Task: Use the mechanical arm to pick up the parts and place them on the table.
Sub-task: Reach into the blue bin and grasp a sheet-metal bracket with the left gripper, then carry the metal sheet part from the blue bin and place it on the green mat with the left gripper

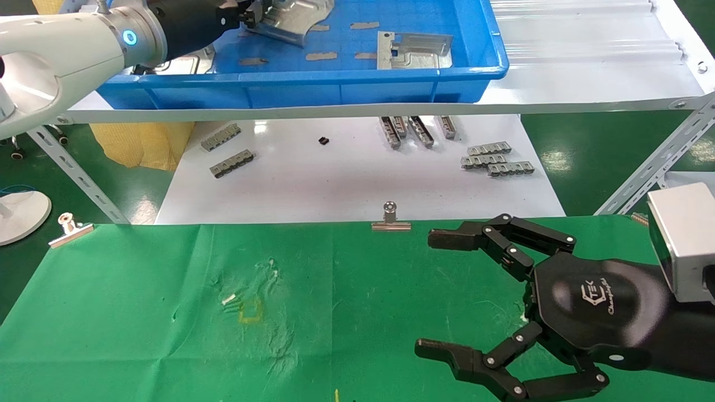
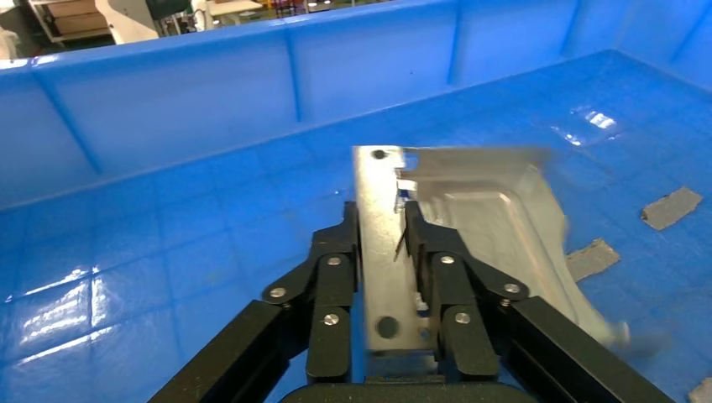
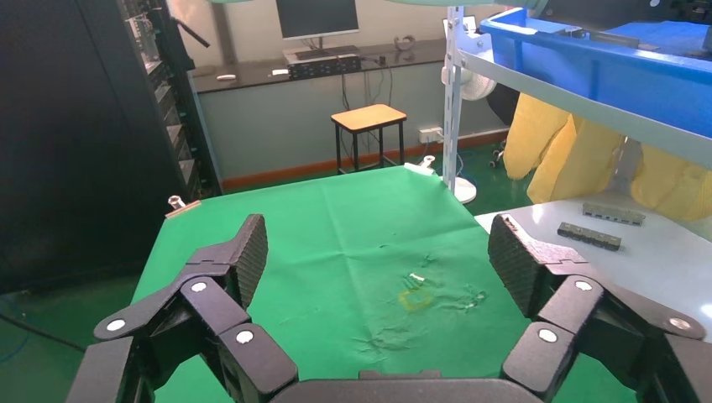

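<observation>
My left gripper (image 1: 249,14) reaches into the blue tray (image 1: 357,89) at the back left. It is shut on a shiny silver bracket (image 1: 293,19). In the left wrist view the two black fingers (image 2: 336,252) clamp the bracket's flat flange (image 2: 379,252), with the gripper (image 2: 379,220) centred on it and the embossed body (image 2: 504,235) off to one side. A second silver bracket (image 1: 410,50) lies flat in the tray, farther right. My right gripper (image 1: 430,293) hovers open and empty over the right of the green table (image 1: 167,312); it also shows in the right wrist view (image 3: 378,252).
Grey tape-like slips (image 1: 321,56) lie on the tray floor. Small grey toothed strips (image 1: 494,159) sit on the glossy white surface (image 1: 346,178) below the shelf. Metal clips (image 1: 391,220) pin the cloth's far edge. A scuffed patch with a yellow mark (image 1: 250,310) is left of centre.
</observation>
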You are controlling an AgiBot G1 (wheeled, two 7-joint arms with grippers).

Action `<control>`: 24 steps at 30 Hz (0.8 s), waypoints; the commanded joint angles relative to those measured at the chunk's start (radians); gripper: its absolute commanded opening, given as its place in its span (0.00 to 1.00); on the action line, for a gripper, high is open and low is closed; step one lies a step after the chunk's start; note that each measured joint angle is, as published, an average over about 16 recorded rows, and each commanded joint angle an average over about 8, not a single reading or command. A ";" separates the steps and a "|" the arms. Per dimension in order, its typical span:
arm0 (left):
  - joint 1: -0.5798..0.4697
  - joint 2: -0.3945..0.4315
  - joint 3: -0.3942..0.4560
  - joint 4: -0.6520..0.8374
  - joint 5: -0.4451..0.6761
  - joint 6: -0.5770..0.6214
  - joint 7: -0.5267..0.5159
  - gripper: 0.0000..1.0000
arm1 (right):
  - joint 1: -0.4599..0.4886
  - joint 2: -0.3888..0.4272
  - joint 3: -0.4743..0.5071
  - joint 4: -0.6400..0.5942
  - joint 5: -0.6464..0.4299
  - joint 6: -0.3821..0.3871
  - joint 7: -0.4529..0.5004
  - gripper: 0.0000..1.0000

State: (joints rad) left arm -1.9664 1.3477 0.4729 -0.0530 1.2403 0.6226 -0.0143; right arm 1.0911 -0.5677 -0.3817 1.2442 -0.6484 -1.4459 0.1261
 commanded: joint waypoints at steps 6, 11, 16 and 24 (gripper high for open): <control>-0.008 -0.001 0.001 -0.013 -0.007 0.014 0.008 0.00 | 0.000 0.000 0.000 0.000 0.000 0.000 0.000 1.00; -0.023 -0.013 -0.003 -0.029 -0.018 0.063 0.034 0.00 | 0.000 0.000 0.000 0.000 0.000 0.000 0.000 1.00; -0.027 -0.049 -0.006 -0.044 -0.027 0.189 0.088 0.00 | 0.000 0.000 0.000 0.000 0.000 0.000 0.000 1.00; 0.001 -0.137 -0.012 -0.071 -0.048 0.495 0.206 0.00 | 0.000 0.000 0.000 0.000 0.000 0.000 0.000 1.00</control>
State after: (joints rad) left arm -1.9649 1.2144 0.4586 -0.1215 1.1892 1.1076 0.1916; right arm 1.0911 -0.5676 -0.3817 1.2442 -0.6483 -1.4459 0.1261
